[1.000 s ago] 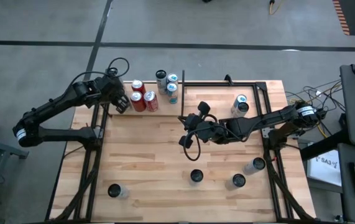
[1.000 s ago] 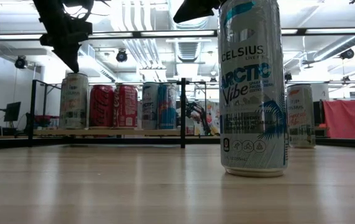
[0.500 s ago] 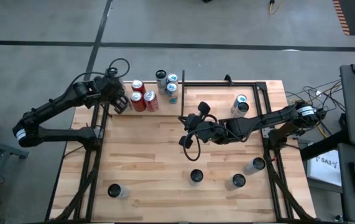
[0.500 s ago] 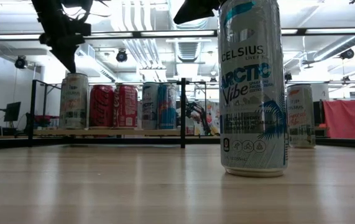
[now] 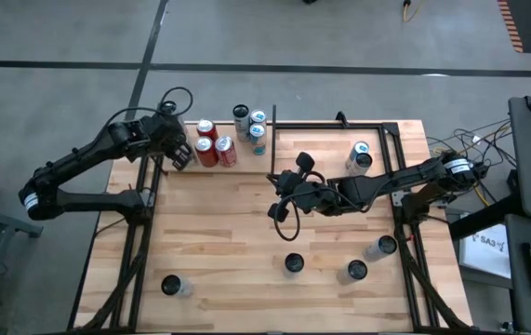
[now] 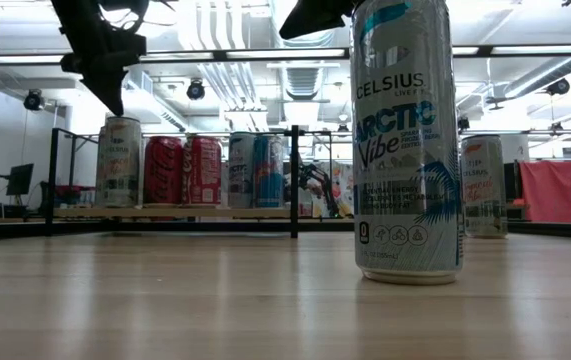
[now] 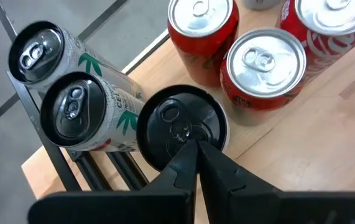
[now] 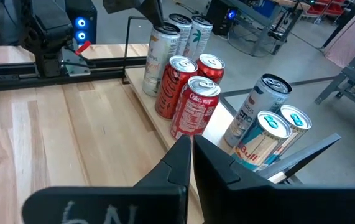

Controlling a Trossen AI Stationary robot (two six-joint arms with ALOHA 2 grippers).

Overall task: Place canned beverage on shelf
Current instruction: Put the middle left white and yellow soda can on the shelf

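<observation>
Front and centre in the low view, a Celsius can [image 6: 406, 140] reads "Arctic Vibe", top cut off. Far back, the shelf [image 6: 170, 212] at left carries red Coca-Cola cans [image 6: 183, 171]; other labels too small to read. Left gripper [image 7: 194, 153], jaws pinched together empty, hangs over a black-topped can [image 7: 181, 126]. Right gripper [image 8: 191, 151] closed, empty, mid-table.

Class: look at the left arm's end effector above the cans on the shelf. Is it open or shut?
Shut. The left end effector hangs above a black-topped can on the shelf, fingers pressed together, gripping nothing.
</observation>
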